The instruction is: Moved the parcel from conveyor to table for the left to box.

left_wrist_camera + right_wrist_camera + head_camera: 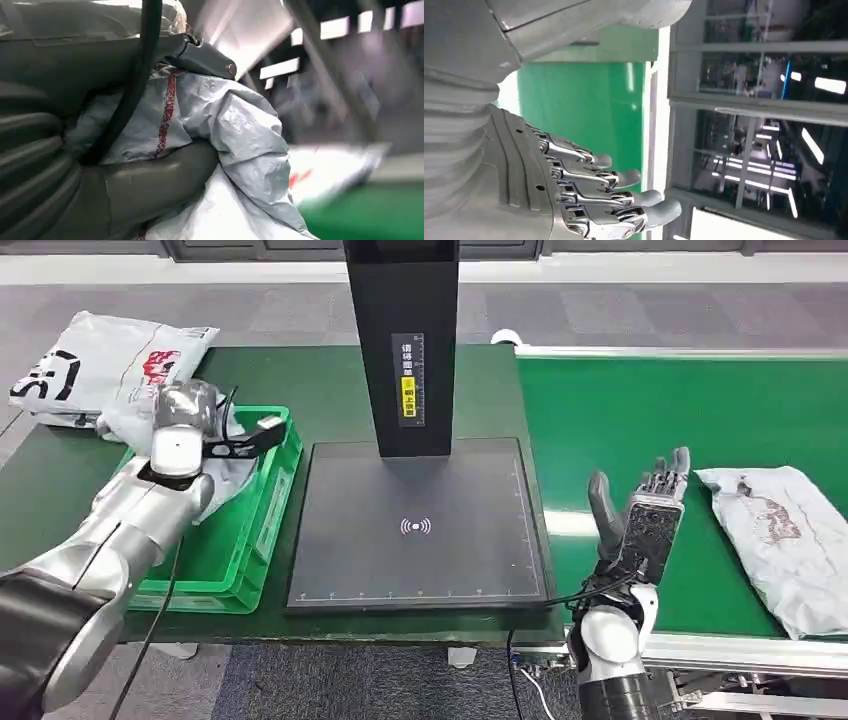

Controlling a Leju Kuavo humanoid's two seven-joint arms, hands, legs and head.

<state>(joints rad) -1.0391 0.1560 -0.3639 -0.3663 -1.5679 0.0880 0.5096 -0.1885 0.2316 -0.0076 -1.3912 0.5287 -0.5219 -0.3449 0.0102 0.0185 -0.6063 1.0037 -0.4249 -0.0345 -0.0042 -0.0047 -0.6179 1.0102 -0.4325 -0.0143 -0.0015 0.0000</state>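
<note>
The left hand [185,405] is clamped on a grey poly-mailer parcel [235,130], holding it over the green crate [268,515] on the surface [300,390]. In the left wrist view the film bunches and creases between thumb and fingers, so it looks soft, light and floppy, with slack that could slide in the grip. A second poly-mailer parcel [780,530] lies flat on the green conveyor [620,410], just beyond the fingertips of the right hand [640,520], towards its outer side. That hand stands upright with its fingers apart and holds nothing. This bag looks thin and limp too, probably with soft contents, and slick on its face. A pinch at a flat edge would likely slip; I would gather it across the thicker middle, fingers under one long side and thumb over the top
</note>
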